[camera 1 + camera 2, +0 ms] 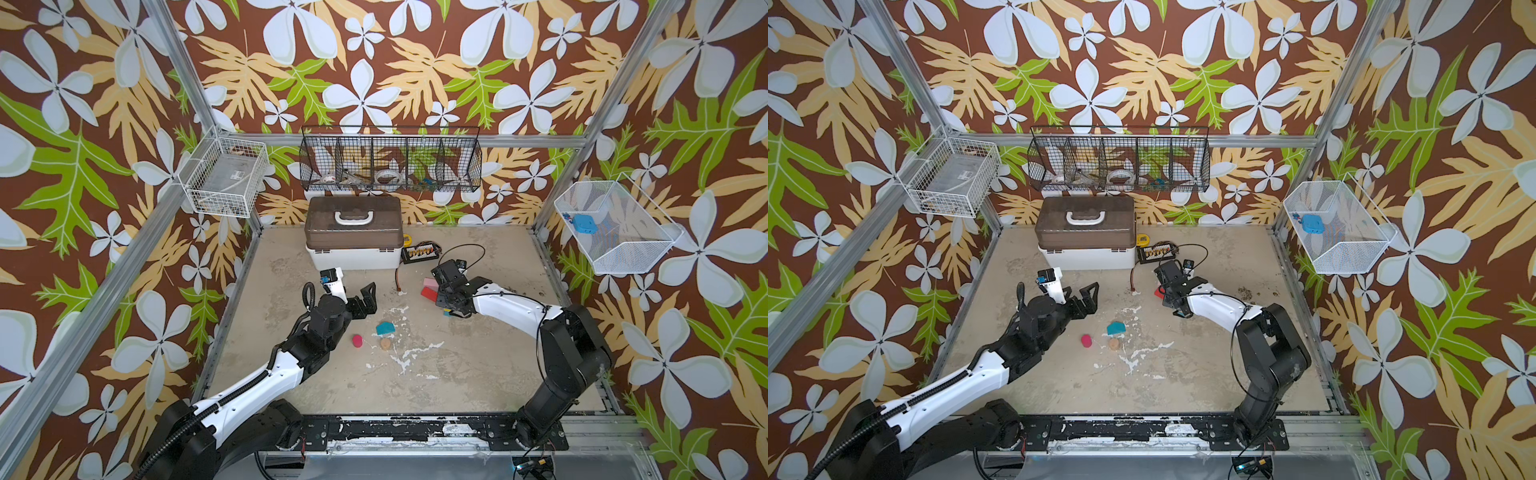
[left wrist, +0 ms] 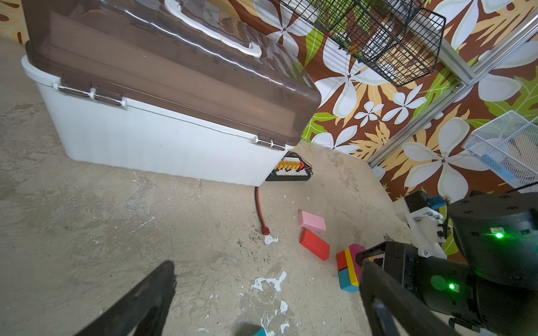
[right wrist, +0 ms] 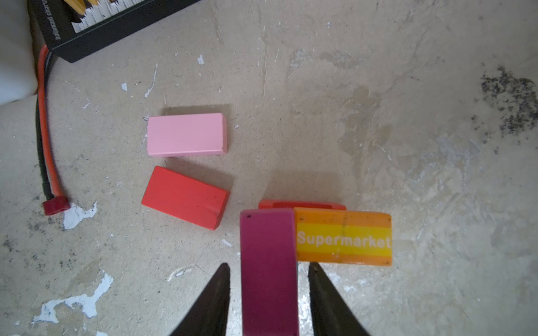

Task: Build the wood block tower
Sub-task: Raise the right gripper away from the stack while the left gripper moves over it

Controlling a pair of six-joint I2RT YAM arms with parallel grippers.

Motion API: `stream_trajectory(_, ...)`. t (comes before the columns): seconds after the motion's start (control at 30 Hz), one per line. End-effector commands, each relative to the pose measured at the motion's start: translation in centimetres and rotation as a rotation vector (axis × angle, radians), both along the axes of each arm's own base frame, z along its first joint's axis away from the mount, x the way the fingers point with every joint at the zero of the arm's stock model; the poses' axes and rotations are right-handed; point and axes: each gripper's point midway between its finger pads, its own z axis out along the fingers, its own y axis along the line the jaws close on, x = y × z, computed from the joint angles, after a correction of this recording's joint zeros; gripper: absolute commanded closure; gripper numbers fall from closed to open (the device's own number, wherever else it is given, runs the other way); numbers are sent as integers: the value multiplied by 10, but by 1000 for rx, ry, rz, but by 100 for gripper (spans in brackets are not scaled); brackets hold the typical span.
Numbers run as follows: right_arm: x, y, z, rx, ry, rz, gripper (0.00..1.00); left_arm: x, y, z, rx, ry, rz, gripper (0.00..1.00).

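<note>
The tower (image 2: 349, 267) is a low stack right of centre, with blue, red, yellow and magenta blocks showing. My right gripper (image 3: 269, 264) is open and straddles the magenta bar (image 3: 266, 232) on top, with a gap on each side. An orange "Supermarket" block (image 3: 343, 238) lies beside the bar, and a red piece (image 3: 302, 204) shows under both. A pink block (image 3: 186, 135) and a red block (image 3: 185, 197) lie flat nearby. A teal roof piece (image 1: 385, 328), a crimson cylinder (image 1: 357, 340) and a tan cylinder (image 1: 386, 344) sit mid-table. My left gripper (image 1: 362, 301) hangs open and holds nothing.
A brown-lidded white toolbox (image 1: 353, 232) stands at the back. A black-and-orange electronic board (image 1: 419, 253) lies beside it. A red wire with a plug (image 3: 55, 203) lies near the pink block. Wire baskets (image 1: 390, 160) hang on the walls.
</note>
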Motion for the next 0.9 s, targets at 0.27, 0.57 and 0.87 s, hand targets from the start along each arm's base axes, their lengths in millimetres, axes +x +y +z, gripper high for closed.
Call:
stream_trajectory(0.27,-14,-7,44,22,-105,45,40,3,-31,-5,3,26,-122,1)
stream_trajectory(0.57,-38,-51,74,62,-264,-65,35,10,-135,-69,233,226,-381,6)
stream_trajectory(0.87,-58,-112,68,142,-422,-203,33,22,-165,-118,322,392,-449,7)
